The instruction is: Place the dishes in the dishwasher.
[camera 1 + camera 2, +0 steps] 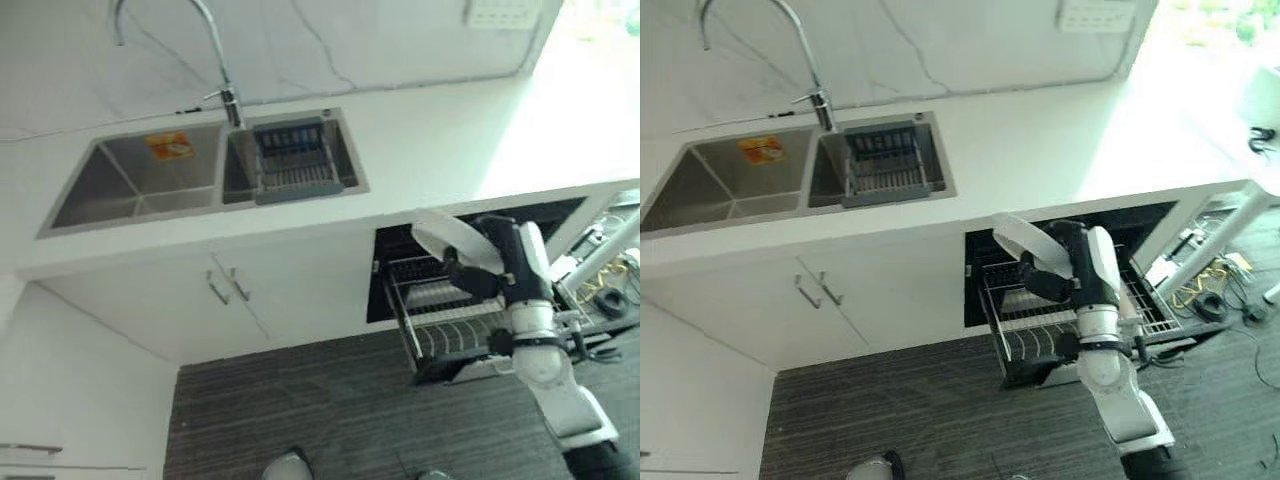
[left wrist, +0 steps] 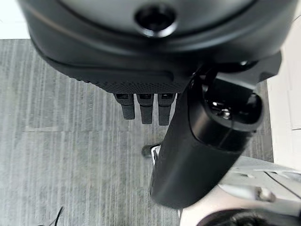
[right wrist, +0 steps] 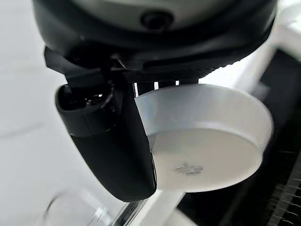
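Below the white counter (image 1: 1040, 140), at the open dishwasher bay, my right hand (image 1: 1045, 272) holds a round white shallow plate (image 1: 1020, 240) tilted on edge above the pulled-out wire dish rack (image 1: 1040, 335). In the right wrist view I see the thumb (image 3: 113, 141) clamped across the plate's underside (image 3: 207, 141) with the fingers behind it, so the hand is pinching the plate. The plate sits at the mouth of the dark dishwasher opening (image 1: 400, 260), above the rack's tines; I cannot tell whether it touches them.

My left hand (image 2: 146, 106) hangs over grey striped carpet (image 2: 70, 141), its fingers (image 2: 146, 111) hanging straight and close together, holding nothing.

On the counter to the left: a double stainless steel sink (image 1: 140, 180) with a curved chrome tap (image 1: 215, 50) and a dark drainer basket (image 1: 295, 160) in the right-hand basin. White cabinet doors (image 1: 250, 300) with two metal handles sit under the sink.
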### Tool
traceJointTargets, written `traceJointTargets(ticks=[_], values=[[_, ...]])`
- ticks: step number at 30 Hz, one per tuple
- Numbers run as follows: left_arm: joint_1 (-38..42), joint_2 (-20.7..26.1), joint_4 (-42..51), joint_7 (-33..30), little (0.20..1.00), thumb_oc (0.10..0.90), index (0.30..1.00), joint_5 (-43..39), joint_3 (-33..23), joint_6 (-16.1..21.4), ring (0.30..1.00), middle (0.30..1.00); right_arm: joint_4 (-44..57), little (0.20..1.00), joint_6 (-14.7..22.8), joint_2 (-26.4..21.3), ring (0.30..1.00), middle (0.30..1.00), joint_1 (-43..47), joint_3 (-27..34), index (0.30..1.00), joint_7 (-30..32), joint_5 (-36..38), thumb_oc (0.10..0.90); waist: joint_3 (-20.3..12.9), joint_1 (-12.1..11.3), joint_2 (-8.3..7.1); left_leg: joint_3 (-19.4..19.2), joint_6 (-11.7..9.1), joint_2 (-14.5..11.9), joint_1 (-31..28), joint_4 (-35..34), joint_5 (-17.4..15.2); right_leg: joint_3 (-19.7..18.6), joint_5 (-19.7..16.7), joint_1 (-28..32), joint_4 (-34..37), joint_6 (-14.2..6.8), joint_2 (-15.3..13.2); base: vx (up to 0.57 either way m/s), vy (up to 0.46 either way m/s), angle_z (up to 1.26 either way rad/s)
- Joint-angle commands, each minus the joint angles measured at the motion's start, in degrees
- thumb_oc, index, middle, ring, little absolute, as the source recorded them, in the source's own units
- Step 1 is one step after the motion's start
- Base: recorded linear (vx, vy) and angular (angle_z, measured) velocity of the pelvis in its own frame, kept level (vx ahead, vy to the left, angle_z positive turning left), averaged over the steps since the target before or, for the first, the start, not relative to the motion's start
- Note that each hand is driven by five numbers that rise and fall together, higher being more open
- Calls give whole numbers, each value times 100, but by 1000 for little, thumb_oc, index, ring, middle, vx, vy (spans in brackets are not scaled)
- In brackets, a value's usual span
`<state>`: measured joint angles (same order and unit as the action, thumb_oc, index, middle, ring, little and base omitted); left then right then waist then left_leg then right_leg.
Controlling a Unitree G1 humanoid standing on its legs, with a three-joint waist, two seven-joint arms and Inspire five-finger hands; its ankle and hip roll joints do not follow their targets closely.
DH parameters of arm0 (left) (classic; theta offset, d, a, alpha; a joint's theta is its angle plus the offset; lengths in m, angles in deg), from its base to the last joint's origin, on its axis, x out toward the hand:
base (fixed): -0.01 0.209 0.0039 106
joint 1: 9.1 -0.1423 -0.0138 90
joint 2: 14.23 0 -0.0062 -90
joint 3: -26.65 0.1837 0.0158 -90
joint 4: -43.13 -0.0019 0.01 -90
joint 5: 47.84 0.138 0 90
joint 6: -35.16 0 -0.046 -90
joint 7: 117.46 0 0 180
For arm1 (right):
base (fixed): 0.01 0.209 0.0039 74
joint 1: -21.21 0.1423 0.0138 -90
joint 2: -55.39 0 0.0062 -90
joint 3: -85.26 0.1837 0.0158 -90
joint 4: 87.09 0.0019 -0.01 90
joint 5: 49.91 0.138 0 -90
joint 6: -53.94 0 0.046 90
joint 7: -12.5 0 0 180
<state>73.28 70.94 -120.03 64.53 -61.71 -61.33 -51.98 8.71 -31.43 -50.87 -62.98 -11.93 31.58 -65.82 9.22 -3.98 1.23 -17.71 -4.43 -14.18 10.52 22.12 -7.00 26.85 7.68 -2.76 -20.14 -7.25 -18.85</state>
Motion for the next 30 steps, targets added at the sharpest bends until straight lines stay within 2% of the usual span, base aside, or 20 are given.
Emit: traceJointTargets(ticks=[1,7,9,13,23,26,27,29,30], values=[[59,159,5,8,900,800,900,265,56,46,900,900,-178,300,544,-504,300,300,816,200,300,902,-1268,400,-407,-44,-15,149,-453,-324,-281,-493,-80,-208,90,-89,295,-334,-205,90,29,29],[43,305,71,29,900,800,900,399,104,-19,900,900,-1429,300,267,-744,300,300,1182,-462,300,1514,-2163,400,-413,-262,-128,303,-367,-190,-247,-493,-143,-63,64,-62,295,-312,-196,37,-2,15],[30,346,97,49,900,800,900,436,112,-25,900,900,-1803,300,112,-730,300,300,1198,-626,300,1520,-1945,400,-411,-304,-149,337,-344,-167,-231,-493,-150,-37,60,-58,295,-303,-189,21,-10,15],[17,495,284,82,900,800,900,397,132,-166,900,900,-2970,300,21,-570,300,300,1015,-890,300,1738,-2271,400,-388,-418,-195,414,-276,-108,-253,-493,-165,44,51,31,295,-279,-140,42,-32,14],[7,656,431,99,900,800,900,330,183,-230,900,900,-3570,300,-109,-793,300,300,849,-971,300,1645,-2480,400,-323,-417,-223,387,-239,-62,-322,-493,-210,108,17,87,295,-307,-147,1,-10,3],[33,704,471,94,900,800,900,283,255,-254,900,900,-3960,300,-156,-877,300,300,1035,-1074,300,1565,-2251,400,-317,-444,-224,439,-289,-47,-392,-493,-320,21,102,128,295,-361,-104,56,-19,1],[47,713,474,87,900,800,900,260,281,-266,900,900,-4091,300,-172,-888,300,300,1113,-1124,300,1562,-2163,400,-289,-461,-214,395,-244,-38,-333,-493,-202,105,-4,78,295,-287,-123,0,0,0],[49,742,488,87,900,800,900,241,312,-305,900,900,-4245,300,-192,-922,300,300,1200,-1167,300,1546,-2118,400,-301,-477,-208,437,-299,-40,-391,-493,-310,28,99,128,295,-350,-92,10,-5,7],[52,748,494,85,900,800,900,236,328,-309,900,900,-4292,300,-202,-941,300,300,1242,-1174,300,1534,-2094,400,-271,-485,-203,388,-253,-38,-330,-493,-193,112,-5,75,295,-280,-116,0,-5,7]])
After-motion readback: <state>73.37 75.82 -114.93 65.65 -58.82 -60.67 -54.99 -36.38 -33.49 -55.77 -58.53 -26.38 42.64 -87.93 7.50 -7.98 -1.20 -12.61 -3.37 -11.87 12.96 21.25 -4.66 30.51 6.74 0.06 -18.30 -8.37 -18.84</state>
